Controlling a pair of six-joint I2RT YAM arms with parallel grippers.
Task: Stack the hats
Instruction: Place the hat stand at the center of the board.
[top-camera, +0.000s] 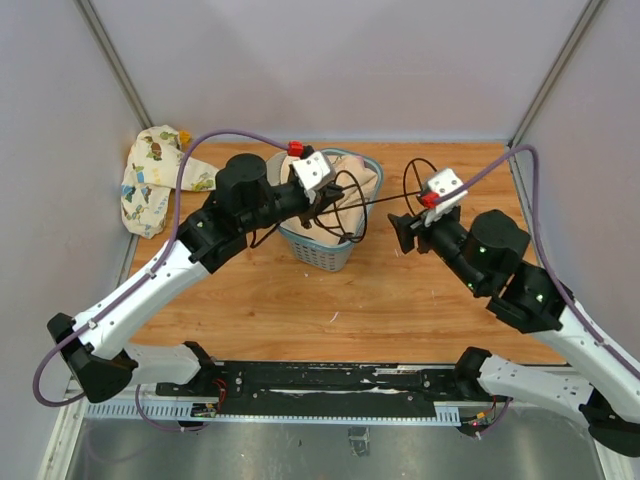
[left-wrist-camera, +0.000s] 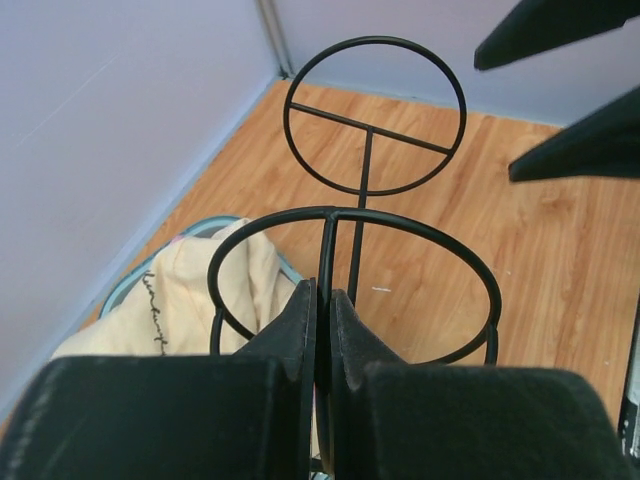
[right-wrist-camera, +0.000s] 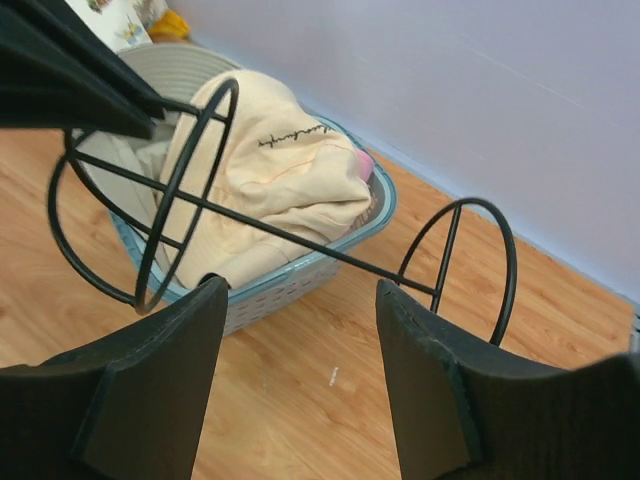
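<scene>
Cream hat (right-wrist-camera: 270, 160) below left jaws tight on wire stand (left-wrist-camera: 371, 128), right jaws wide

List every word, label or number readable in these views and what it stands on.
Dark cursive embroidery on the cream fabric bucket hat in the blue-grey plastic mesh basket: too small and slanted to read.
Cream cloth with cartoon prints: pictures only, no legible words.
Nothing else bears text.
</scene>
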